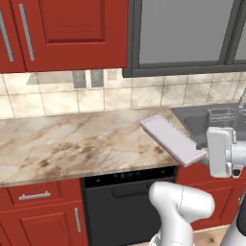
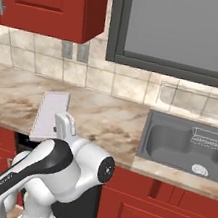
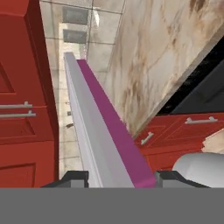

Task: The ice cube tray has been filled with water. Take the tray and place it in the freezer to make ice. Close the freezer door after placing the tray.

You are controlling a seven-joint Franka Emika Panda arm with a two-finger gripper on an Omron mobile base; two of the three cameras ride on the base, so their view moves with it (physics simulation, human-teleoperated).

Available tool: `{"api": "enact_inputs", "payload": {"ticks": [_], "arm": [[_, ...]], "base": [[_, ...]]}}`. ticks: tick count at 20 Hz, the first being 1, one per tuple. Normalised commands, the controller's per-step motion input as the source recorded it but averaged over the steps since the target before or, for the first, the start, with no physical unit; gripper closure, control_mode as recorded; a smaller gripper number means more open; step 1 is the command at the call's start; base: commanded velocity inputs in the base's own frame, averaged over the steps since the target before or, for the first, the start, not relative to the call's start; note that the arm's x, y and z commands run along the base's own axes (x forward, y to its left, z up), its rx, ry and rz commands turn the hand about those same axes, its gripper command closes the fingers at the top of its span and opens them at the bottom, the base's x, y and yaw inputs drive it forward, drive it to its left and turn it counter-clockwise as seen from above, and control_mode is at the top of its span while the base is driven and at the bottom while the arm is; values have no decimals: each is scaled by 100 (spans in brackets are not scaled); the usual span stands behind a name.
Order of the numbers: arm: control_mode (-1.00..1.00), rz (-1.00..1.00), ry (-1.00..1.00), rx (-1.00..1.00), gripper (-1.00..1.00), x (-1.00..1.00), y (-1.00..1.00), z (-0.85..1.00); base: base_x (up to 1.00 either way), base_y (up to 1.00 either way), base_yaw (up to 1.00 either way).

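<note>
The first step looks done: the hand is clamped on the near end of the ice cube tray, held just above the counter at about 3 o'clock in the left base view. Carrying, freezer placement and door closing remain. One tray, one sink, seemingly two wall outlets.

Kitchen: marble counter, sink, red cupboards.

A marbled beige counter is backed by pale tiles with two grey outlets. Red cupboards are hung above and fitted below. A grey-framed window is set over a grey sink.
</note>
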Motion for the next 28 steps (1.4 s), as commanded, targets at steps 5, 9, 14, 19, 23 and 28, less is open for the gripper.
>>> {"api": "enact_inputs", "payload": {"ticks": [5, 9, 14, 19, 23, 28], "arm": [[100, 0, 0, 0, 100, 0, 0, 0], [100, 0, 0, 0, 100, 0, 0, 0], [100, 0, 0, 0, 100, 0, 0, 0], [100, 0, 0, 0, 100, 0, 0, 0], [100, 0, 0, 0, 100, 0, 0, 0], [100, 0, 0, 0, 100, 0, 0, 0]], "base": [[-100, 0, 4], [-100, 0, 7], [-83, 0, 13], [-50, 0, 22], [-36, 0, 28], [-35, 0, 30]]}}
